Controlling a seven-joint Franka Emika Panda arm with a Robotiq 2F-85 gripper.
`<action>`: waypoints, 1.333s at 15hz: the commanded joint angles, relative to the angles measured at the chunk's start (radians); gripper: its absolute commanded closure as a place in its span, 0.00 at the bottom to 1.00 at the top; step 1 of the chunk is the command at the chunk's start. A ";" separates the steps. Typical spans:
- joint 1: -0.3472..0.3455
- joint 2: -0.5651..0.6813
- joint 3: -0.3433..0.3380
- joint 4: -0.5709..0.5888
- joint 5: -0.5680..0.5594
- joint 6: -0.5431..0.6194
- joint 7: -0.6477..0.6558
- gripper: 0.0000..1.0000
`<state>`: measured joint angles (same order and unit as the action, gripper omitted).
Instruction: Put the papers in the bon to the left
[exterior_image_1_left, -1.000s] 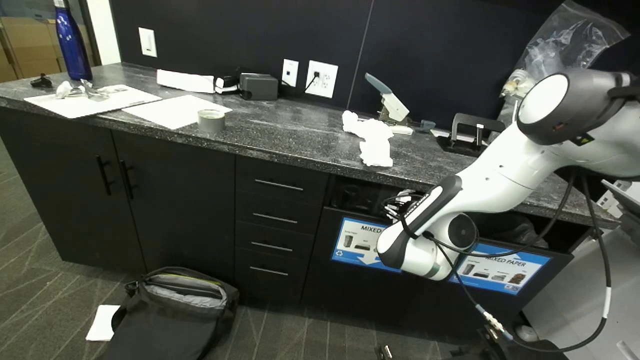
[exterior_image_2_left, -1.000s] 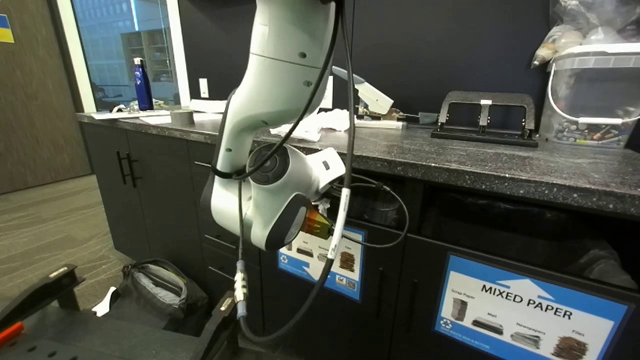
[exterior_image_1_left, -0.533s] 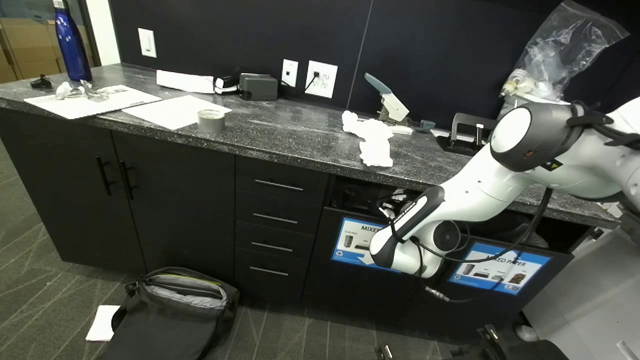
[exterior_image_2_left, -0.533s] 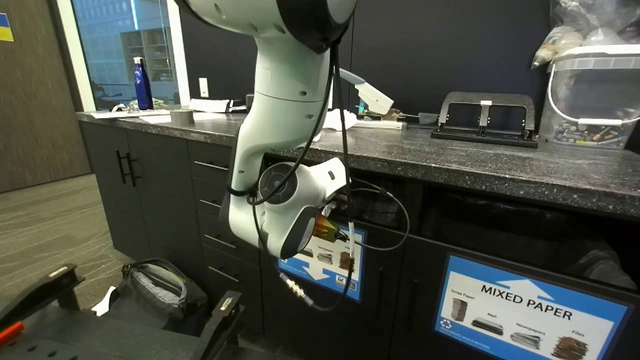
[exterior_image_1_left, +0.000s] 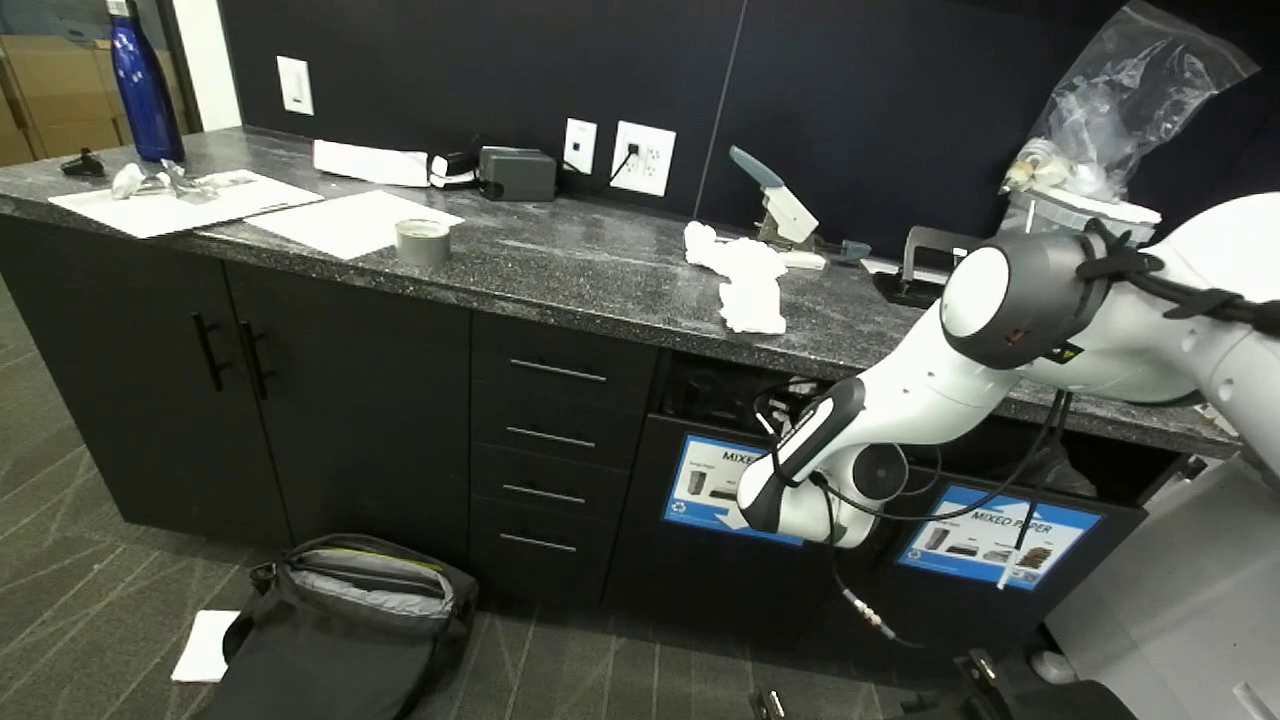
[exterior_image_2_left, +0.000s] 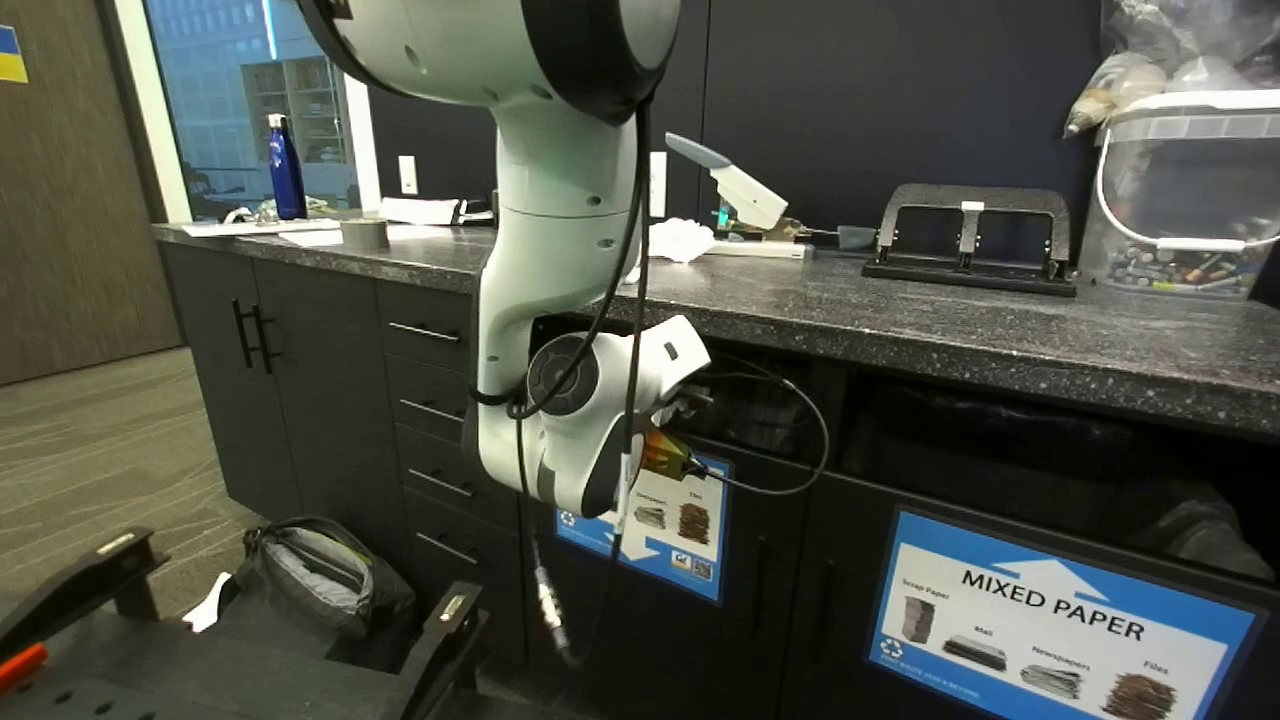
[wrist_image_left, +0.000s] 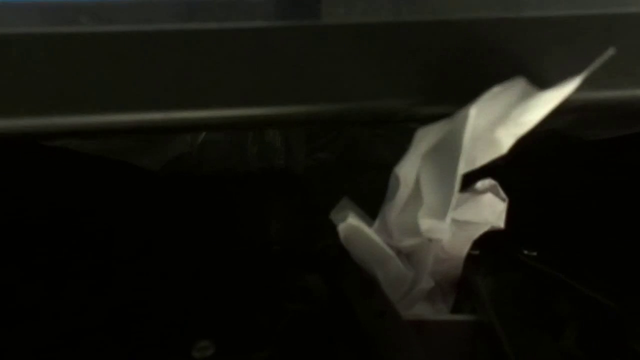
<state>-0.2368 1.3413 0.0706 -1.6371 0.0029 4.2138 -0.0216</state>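
Papers (exterior_image_1_left: 745, 270), crumpled white wads, lie bunched on the speckled black stone-look desk (exterior_image_1_left: 570, 250), above the LH black bin (exterior_image_1_left: 700, 575) w/ blue-and-white label (exterior_image_1_left: 705, 490). One crumpled white paper scrap (wrist_image_left: 437, 195) is in the shadowed end effector (wrist_image_left: 435, 310) at that bin's opening; can't tell how far in. White robot arm (exterior_image_1_left: 930, 385) w/ dark joint caps hangs in front of bin. Grey tape roll (exterior_image_1_left: 422, 243): desk, well left of bin.

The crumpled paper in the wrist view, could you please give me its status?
Jaws part open around crumpled paper, at mouth of left bin. More white wads on counter. Obstructions inside bin: too dark to tell.
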 joint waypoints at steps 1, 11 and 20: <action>0.057 0.036 -0.056 0.067 0.060 0.034 0.017 0.72; 0.055 -0.195 -0.067 -0.264 -0.018 -0.243 0.059 0.01; 0.044 -0.510 -0.070 -0.639 -0.144 -0.410 0.052 0.00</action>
<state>-0.1914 1.0120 0.0090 -2.0815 -0.0880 3.9270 0.0133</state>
